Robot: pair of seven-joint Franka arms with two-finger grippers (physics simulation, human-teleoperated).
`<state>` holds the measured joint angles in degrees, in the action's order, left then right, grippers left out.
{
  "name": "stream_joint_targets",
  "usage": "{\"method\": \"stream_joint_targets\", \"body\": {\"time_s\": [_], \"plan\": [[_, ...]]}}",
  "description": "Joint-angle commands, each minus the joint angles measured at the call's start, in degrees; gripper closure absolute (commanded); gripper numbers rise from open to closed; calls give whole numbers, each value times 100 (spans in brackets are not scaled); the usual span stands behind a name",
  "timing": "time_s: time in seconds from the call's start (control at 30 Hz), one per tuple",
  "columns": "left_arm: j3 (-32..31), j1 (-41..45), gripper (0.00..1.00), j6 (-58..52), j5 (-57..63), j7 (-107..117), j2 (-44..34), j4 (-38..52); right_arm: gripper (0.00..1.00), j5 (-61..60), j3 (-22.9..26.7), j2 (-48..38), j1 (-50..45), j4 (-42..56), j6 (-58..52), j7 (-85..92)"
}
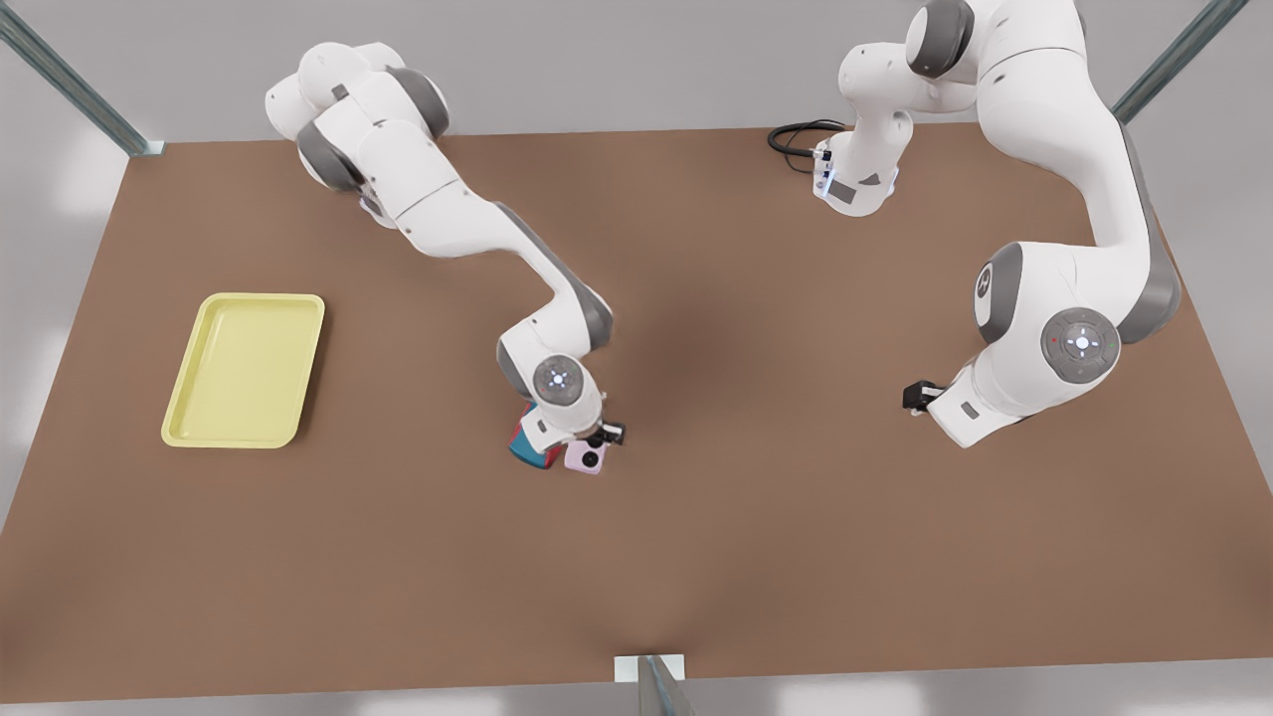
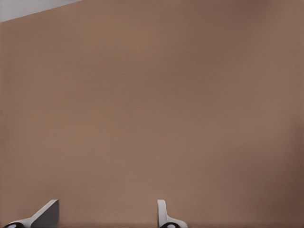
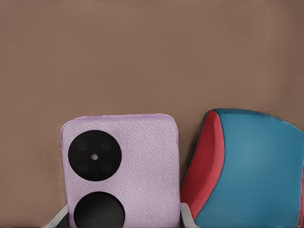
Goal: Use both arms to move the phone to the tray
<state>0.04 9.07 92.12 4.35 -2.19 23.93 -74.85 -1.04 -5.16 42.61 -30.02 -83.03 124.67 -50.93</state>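
The pale pink phone (image 3: 126, 166) lies flat on the brown table, its two black lenses facing up, touching the blue-and-red mouse (image 3: 247, 166). My right gripper (image 3: 123, 219) is low over the phone and open, one fingertip (image 3: 58, 219) at each of its long sides. In the front view the phone (image 1: 585, 457) pokes out from under that gripper (image 1: 599, 438) near the table's middle. The yellow tray (image 1: 246, 368) sits empty at the front view's left. My left gripper (image 1: 915, 396) waits at the front view's right, open over bare table (image 2: 107, 213).
The mouse (image 1: 532, 449) lies against the phone on its tray-ward side, partly under the right wrist. A black cable (image 1: 796, 139) loops at the back by the left arm's base. Bare brown table (image 1: 398, 557) stretches between the mouse and the tray.
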Motion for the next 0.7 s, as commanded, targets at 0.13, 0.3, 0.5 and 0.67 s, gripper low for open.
{"method": "stream_joint_targets", "body": {"time_s": [0.13, 0.3, 0.5, 0.67], "plan": [[-4, 7, 0, 8, -4, 43, 6, 6, 26, 87, 15, -1782, 1173, -2604, 373, 2817], [-4, 8, 0, 16, -4, 43, 32, 6, 26, 315, 7, -2802, 2492, -4423, 901, 4451], [-4, 34, 0, 16, -4, 70, 41, 6, 26, 465, 305, -3145, 4188, -4749, 725, 7167], [-4, 51, 0, 51, -4, 87, 41, 6, 26, 500, 850, -3197, 4443, -4916, 602, 8029]]}}
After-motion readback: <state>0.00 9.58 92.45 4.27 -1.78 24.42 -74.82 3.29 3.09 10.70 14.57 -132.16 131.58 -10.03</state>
